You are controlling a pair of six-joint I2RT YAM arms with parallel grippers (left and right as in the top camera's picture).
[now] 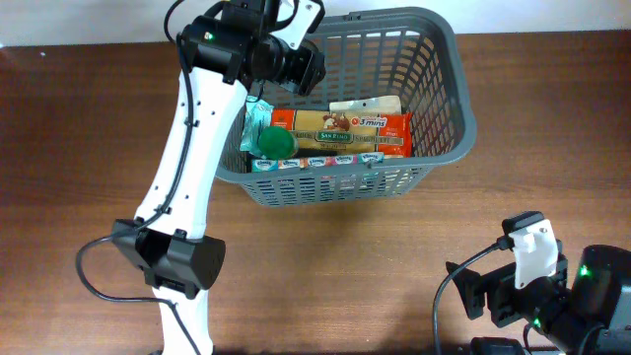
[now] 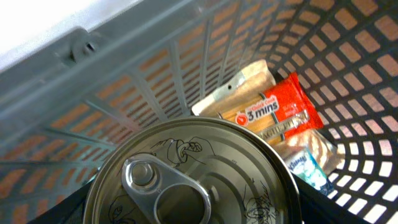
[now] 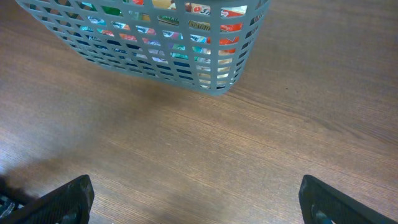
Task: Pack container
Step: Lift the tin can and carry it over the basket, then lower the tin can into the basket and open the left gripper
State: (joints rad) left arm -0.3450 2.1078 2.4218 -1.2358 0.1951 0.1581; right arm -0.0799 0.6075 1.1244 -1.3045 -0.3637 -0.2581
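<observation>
Our left claw [image 1: 294,65] grips a can [image 2: 193,177] at the left end of the basket [image 1: 461,118], far-middle on the bench [image 1: 345,276]. Released high, it could dent the pasta pack [image 1: 340,126] or clip the rim. Our right claw [image 3: 198,200] gapes wide, well apart.

Wall of the container [image 2: 124,93] stood close beside the left gripper [image 1: 301,67], its jaws filled by a can [image 2: 193,180]; a pasta packet [image 2: 267,112] occupied the floor ahead. Before the right gripper [image 3: 196,196], bare table [image 3: 249,149] lay free up to the container.
</observation>
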